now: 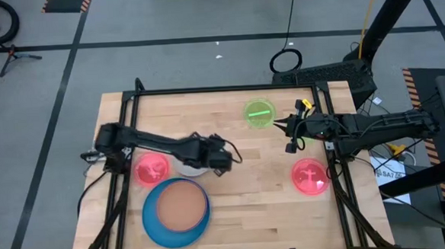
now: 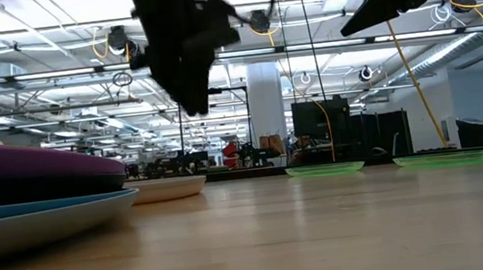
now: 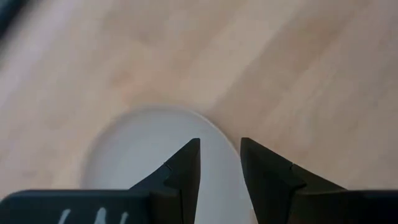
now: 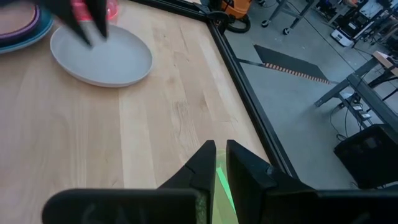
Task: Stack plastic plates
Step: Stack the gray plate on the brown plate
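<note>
The left gripper's [image 3: 219, 163] jaws stand a little apart with nothing between them, hanging above the whitish plate [image 3: 143, 146], which lies flat on the wooden table [image 3: 298, 74]. In the high view this gripper [image 1: 223, 161] sits left of the frame's centre, with the whitish plate [image 1: 188, 169] peeking out just under the arm. The right gripper's [image 4: 221, 155] jaws are nearly closed, only a thin slit showing between the fingers, and they hold nothing; a green plate [image 4: 222, 186] shows below them near the table's edge. In the high view the right gripper [image 1: 286, 126] is right of centre, just beside the green plate [image 1: 258, 113], which lies in the upper middle of the table.

The stack [image 1: 176, 211] sits at lower left of the high view: a blue plate at the bottom, an orange-brown plate [image 1: 181, 203] on top. The low view shows, at its left edge, purple [image 2: 37, 161] and dark layers over the blue plate [image 2: 51, 209]. One pink plate [image 1: 152, 169] lies just above and left of the stack, touching or nearly touching the whitish plate. A second pink plate [image 1: 310, 176] lies at the right side of the table, close to the frame rail.

In the low view both arms hang from the top of the frame, clear of the tabletop, with the whitish plate [image 2: 166, 189] left of centre and green plates [image 2: 324, 169] to the right.
</note>
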